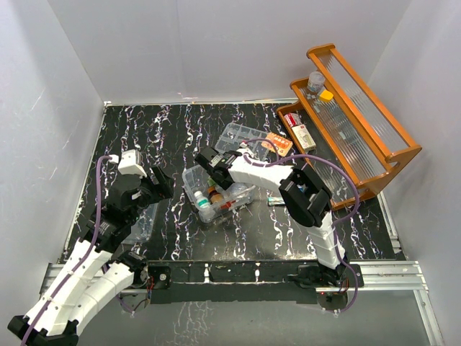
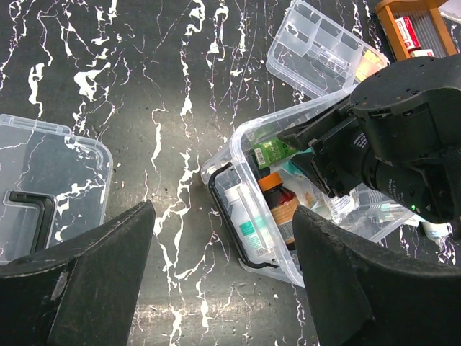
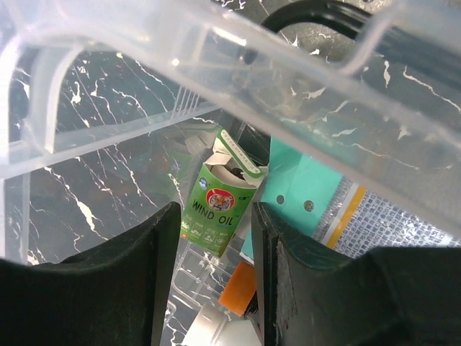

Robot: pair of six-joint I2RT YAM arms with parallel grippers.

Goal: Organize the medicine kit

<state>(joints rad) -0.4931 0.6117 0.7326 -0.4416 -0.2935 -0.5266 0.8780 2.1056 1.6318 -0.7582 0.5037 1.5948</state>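
Kit point(image 1: 189, 177) sits mid-table with its lid off, and we see it just ahead of the two arm bases. Its lid point(image 2: 43, 166), clear with a black handle, lies flat on the table point(image 1: 158, 137) to the left, well apart from it.

Our right fingers point(image 3: 130, 274) reach down inside the kit. They are closing around a green box point(image 3: 216, 205) marked WIND OIL, one finger to each side of it. The green box stands slightly tilted with its top flap open, and from the left wrist we see it at the tip of the right arm, just inside the kit's far wall.

Below it lie a bottle point(image 2: 279, 205) with an orange cap and a white bottle point(image 2: 246, 227).

Our left fingers point(image 2: 94, 281) are spread wide above bare table between lid and kit, holding and touching nothing.

A clear divider tray point(image 1: 241, 133) lies just behind the kit, with a wooden rack point(image 1: 360, 122) at the far right.
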